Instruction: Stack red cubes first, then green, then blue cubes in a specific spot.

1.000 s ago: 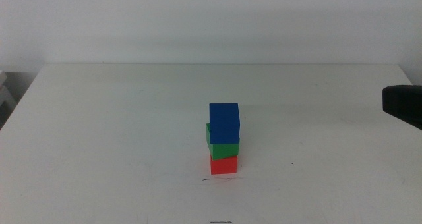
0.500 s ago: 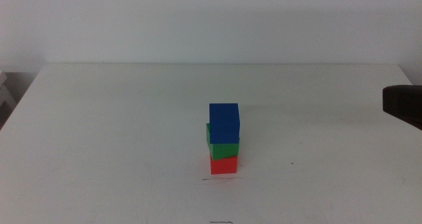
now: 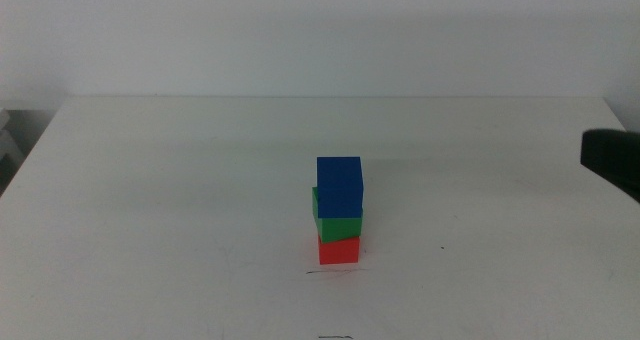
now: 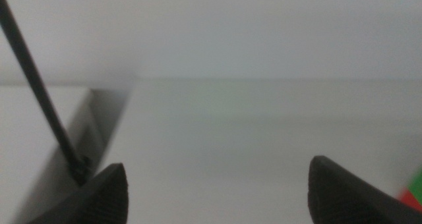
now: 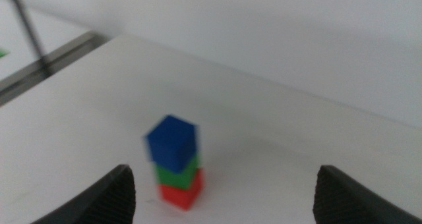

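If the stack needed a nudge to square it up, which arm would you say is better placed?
Probably the right. Its gripper, jaws open, faces the stack of red cube, green cube and blue cube directly. The left gripper sees only a sliver at its view's edge.

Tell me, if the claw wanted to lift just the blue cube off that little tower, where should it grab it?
Probably from straight above, pinching the blue cube on two opposite flat side faces. It sits on top, with the green cube and red cube under it, so its sides are free. The open right claw faces the tower from a distance; the open left claw waits aside.
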{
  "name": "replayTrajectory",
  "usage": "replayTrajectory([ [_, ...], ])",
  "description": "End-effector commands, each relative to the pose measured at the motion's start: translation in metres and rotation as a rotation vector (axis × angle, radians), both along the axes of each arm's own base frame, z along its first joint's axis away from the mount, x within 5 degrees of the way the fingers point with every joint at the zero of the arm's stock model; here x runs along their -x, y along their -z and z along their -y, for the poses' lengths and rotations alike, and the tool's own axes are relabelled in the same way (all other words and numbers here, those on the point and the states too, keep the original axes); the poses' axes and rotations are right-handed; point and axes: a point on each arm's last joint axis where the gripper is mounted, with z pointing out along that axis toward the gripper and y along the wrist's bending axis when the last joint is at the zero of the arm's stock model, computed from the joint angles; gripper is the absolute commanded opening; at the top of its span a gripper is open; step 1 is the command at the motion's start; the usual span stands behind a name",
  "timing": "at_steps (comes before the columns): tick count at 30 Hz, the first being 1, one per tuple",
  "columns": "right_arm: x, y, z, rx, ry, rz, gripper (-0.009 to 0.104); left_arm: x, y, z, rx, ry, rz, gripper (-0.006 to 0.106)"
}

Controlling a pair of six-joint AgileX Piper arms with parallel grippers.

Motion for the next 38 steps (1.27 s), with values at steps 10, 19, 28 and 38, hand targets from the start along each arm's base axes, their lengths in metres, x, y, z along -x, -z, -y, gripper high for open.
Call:
replayTrajectory([
  [10, 0.027, 0.121, 0.044, 0.013, 0.295, 0.061, 0.077, 0.034, 0.091, 0.005, 0.073, 0.054, 0.138, 0.093],
  [19, 0.058, 0.167, 0.062, -0.001, 0.498, 0.184, 0.077, 0.022, 0.134, 0.003, 0.095, 0.036, 0.375, 0.093],
  [28, 0.056, 0.193, 0.065, 0.005, 0.550, 0.179, 0.077, 0.015, 0.167, 0.003, 0.091, 0.029, 0.306, 0.093],
  [38, 0.054, 0.212, 0.065, 0.024, 0.548, 0.101, 0.077, 0.015, 0.167, 0.003, 0.091, 0.029, 0.302, 0.093],
])
